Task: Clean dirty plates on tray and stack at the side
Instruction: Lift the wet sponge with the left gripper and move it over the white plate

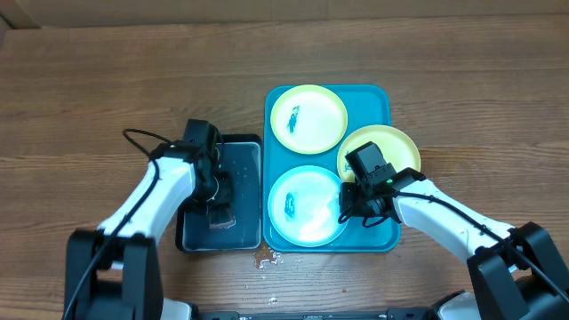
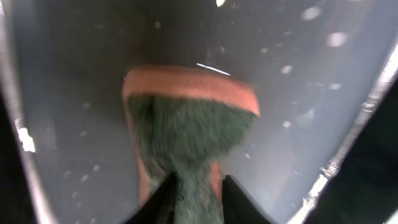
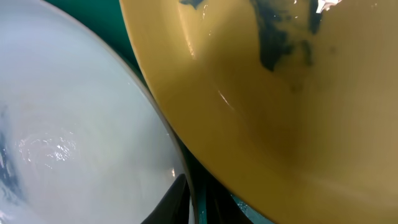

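Observation:
The turquoise tray (image 1: pixel 378 96) holds three plates. A yellow-green plate (image 1: pixel 308 118) with a dark smear lies at its far left. A second yellow-green plate (image 1: pixel 391 147) lies at the right, smeared too in the right wrist view (image 3: pixel 280 124). A pale blue-white plate (image 1: pixel 307 206) with a smear lies at the near left. My right gripper (image 1: pixel 356 203) is shut on this plate's right rim (image 3: pixel 74 124), one finger (image 3: pixel 198 202) above and one below. My left gripper (image 1: pixel 220 212) is closing on an orange sponge with a green pad (image 2: pixel 186 124) inside the black basin.
The black basin (image 1: pixel 244 147) stands just left of the tray, and its wet grey floor (image 2: pixel 311 93) fills the left wrist view. A small puddle (image 1: pixel 267 259) lies on the brown table in front of the basin. Bare wood table (image 1: pixel 480 107) lies right of the tray.

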